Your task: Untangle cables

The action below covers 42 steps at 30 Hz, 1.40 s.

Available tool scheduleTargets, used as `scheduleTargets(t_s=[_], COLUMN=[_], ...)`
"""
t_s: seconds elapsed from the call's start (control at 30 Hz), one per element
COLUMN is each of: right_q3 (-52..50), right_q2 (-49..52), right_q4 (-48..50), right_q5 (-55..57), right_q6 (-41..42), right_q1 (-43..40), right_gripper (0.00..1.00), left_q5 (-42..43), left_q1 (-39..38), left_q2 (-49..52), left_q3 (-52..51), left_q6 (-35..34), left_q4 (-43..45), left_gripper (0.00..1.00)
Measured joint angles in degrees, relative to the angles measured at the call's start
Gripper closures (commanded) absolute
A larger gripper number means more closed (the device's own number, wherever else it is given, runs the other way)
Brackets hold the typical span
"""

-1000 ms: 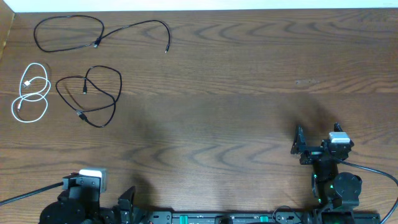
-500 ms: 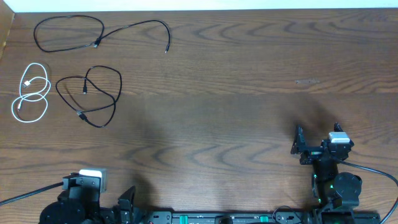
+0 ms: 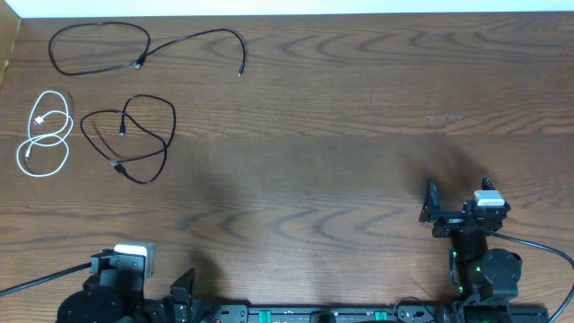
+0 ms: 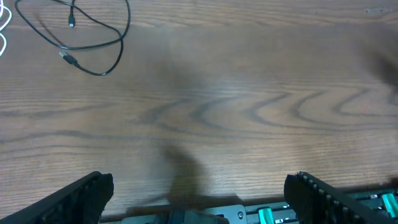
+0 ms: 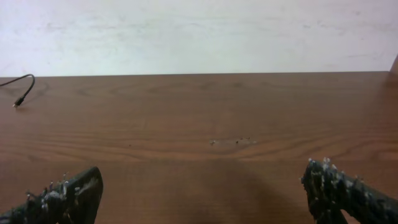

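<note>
Overhead: near the far left corner of the bench (image 3: 341, 135) lie a long black cable (image 3: 139, 63) by the far edge, a white cable (image 3: 38, 136) by the left edge, and a looped black cable (image 3: 117, 164) just beside it; none touch. Left wrist: left claw (image 4: 196, 186) apart, empty. Right wrist: right claw (image 5: 202, 180) apart, empty.

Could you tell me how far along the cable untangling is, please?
Done, it seems: the long black cable, the coiled black cable and the white cable lie apart at the left of the table, none crossing another. In hand: nothing; the left gripper and right gripper are open and empty. Left: seemingly nothing.
</note>
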Motion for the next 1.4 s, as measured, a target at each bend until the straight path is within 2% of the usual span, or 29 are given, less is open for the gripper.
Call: scheduleTargets(t_s=[0.4, 0.43, 0.73, 0.97, 1.1, 1.4], right_q3=[0.00, 0.00, 0.00, 0.00, 0.00, -0.02], right_q2=[0.00, 0.00, 0.00, 0.00, 0.00, 0.02], right_q4=[0.00, 0.00, 0.00, 0.00, 0.02, 0.07], right_q5=[0.02, 0.02, 0.02, 0.00, 0.00, -0.09], right_q6=[0.00, 0.00, 0.00, -0.02, -0.02, -0.02], right_q1=[0.00, 0.00, 0.00, 0.00, 0.00, 0.00], right_gripper=[0.01, 0.01, 0.01, 0.01, 0.01, 0.01], left_q5=[0.00, 0.00, -0.11, 0.22, 3.34, 10.75], left_q1=[0.00, 0.00, 0.68, 6.45, 8.87, 15.89], left_q2=[0.00, 0.00, 0.00, -0.04, -1.40, -12.15], left_q3=[0.00, 0.00, 0.00, -0.55, -4.02, -22.73], left_q6=[0.00, 0.00, -0.39, 2.73, 9.73, 21.16], left_q4=[-0.09, -0.37, -1.18, 8.31, 14.45, 32.70], left_gripper=[0.06, 0.02, 0.02, 0.02, 0.02, 0.02])
